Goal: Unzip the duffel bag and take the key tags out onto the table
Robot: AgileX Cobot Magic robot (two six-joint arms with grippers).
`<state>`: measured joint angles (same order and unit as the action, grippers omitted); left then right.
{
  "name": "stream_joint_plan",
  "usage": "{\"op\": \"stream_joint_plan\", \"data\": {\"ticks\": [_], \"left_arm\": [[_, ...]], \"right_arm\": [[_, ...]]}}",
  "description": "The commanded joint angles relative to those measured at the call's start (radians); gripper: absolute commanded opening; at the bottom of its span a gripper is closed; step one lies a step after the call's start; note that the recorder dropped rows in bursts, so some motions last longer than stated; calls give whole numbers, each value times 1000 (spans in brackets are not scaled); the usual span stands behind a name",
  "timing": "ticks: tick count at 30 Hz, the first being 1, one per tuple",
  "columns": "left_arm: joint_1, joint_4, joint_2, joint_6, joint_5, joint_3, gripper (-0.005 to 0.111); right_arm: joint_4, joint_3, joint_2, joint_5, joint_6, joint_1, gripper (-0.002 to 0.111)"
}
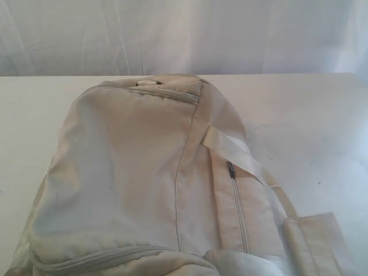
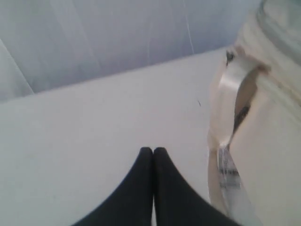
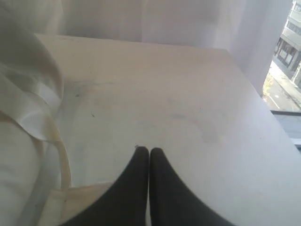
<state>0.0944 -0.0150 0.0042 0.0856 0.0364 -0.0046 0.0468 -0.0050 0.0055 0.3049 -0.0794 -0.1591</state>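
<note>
The cream duffel bag (image 1: 138, 184) lies zipped on the white table (image 1: 310, 115), filling the left and middle of the exterior view. A closed zipper (image 1: 236, 201) runs along its right side, under a pale webbing strap (image 1: 241, 155). The key tags are hidden. Neither gripper shows in the exterior view. My left gripper (image 2: 153, 149) is shut and empty above bare table, with the bag's end and strap (image 2: 263, 141) beside it. My right gripper (image 3: 149, 149) is shut and empty too, hovering over the table beside the bag's strap (image 3: 33, 113).
A white curtain (image 1: 184, 34) hangs behind the table's far edge. The strap's padded end (image 1: 316, 241) lies on the table at the bag's right. A window (image 3: 287, 61) shows past the table's edge in the right wrist view.
</note>
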Motion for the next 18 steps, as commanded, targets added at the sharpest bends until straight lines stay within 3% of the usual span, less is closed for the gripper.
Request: {"op": "stream_joint_plan", "data": {"ticks": [1,4,12,16,18], "left_arm": [[-3,6,-4,0,280,5,0],[-3,6,-4,0,480,5,0],[-3,6,-4,-24,559,5,0],[-3,6,-4,-225,624,5,0],[-3,6,-4,-427,649,5,0]], "right_arm": [[-3,5,-5,-148,5,-6,1],[-3,5,-5,-291,5,-6,1],[1,5,-5,-503,79,-6,1],[1,5,-5,-539,160,-6,1],[1,5,-5,-529,308,-6,1]]}}
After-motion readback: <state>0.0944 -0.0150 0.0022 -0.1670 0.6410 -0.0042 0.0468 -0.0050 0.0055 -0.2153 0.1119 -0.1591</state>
